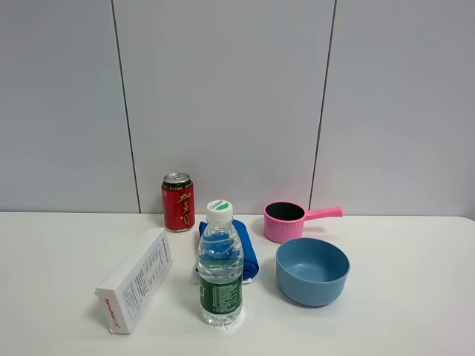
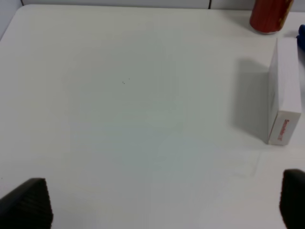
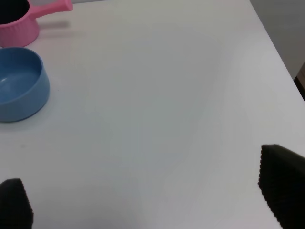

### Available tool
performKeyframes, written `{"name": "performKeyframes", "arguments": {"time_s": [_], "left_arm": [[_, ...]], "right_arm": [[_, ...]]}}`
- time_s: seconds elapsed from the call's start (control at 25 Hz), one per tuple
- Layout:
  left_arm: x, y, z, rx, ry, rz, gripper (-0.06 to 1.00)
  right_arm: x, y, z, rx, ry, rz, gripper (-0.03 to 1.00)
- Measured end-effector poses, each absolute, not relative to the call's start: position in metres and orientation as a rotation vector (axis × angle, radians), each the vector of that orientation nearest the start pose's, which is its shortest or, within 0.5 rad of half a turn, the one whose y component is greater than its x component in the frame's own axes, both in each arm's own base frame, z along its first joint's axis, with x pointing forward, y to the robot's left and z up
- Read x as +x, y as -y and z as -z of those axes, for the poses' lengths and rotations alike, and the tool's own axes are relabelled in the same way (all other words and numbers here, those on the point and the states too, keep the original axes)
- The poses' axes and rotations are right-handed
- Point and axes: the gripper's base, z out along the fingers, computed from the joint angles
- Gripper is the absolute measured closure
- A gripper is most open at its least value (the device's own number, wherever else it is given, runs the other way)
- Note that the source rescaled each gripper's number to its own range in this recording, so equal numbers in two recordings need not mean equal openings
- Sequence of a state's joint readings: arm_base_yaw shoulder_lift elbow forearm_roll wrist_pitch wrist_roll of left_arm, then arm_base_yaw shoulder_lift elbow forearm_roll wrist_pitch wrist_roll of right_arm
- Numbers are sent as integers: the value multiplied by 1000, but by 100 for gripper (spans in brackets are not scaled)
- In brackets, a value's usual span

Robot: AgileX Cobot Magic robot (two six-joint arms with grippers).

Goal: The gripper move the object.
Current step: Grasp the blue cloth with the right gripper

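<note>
On the white table stand a clear water bottle (image 1: 220,265) with a green label, a red can (image 1: 178,202), a white box (image 1: 136,290) lying on its side, a blue cloth (image 1: 247,254), a pink pot (image 1: 286,221) and a blue bowl (image 1: 312,271). No arm shows in the exterior view. The left wrist view shows my left gripper (image 2: 164,202) open over bare table, with the white box (image 2: 285,89) and the red can (image 2: 269,15) beyond it. The right wrist view shows my right gripper (image 3: 152,200) open and empty, apart from the blue bowl (image 3: 19,86) and pink pot (image 3: 21,26).
A grey panelled wall (image 1: 237,104) stands behind the table. The table's right edge (image 3: 279,52) shows in the right wrist view. Bare tabletop lies at the far left (image 1: 52,259) and far right (image 1: 415,282) of the objects.
</note>
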State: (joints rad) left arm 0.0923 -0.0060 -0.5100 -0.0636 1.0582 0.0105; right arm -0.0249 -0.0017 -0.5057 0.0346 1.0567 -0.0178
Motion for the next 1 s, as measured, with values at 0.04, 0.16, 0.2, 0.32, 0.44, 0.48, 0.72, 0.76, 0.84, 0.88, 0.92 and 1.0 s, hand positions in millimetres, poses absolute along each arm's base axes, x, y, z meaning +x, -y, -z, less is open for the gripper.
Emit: {"name": "performKeyframes", "arguments": {"time_s": [0.04,0.16,0.2,0.32,0.44,0.48,0.72,0.76,0.84,0.88,0.92,1.0], "left_arm": [[-6,6,-280,-79,-2023,11,-6],[-6,6,-280,-79,-2023,11,-6],[-6,6,-280,-79,-2023,11,-6],[-6,6,-280,-79,-2023,11,-6],[-6,6,-280,-79,-2023,11,-6],[-6,6,-280,-79,-2023,11,-6],[-6,6,-280,-79,-2023,11,-6],[-6,6,-280,-79,-2023,11,-6],[-6,6,-280,-79,-2023,11,-6],[-6,6,-280,-79,-2023,11,-6],[-6,6,-280,-79,-2023,11,-6],[-6,6,-280,-79,-2023,11,-6]], "right_arm": [[-6,-3,-279,6,-2032,-14,-1],[-6,-3,-279,6,-2032,-14,-1],[-6,-3,-279,6,-2032,-14,-1],[-6,-3,-279,6,-2032,-14,-1],[-6,-3,-279,6,-2032,-14,-1],[-6,-3,-279,6,-2032,-14,-1],[-6,-3,-279,6,-2032,-14,-1],[-6,-3,-279,6,-2032,-14,-1],[-6,-3,-279,6,-2032,-14,-1],[-6,-3,-279,6,-2032,-14,-1],[-6,-3,-279,6,-2032,-14,-1],[-6,-3,-279,6,-2032,-14,-1]]}}
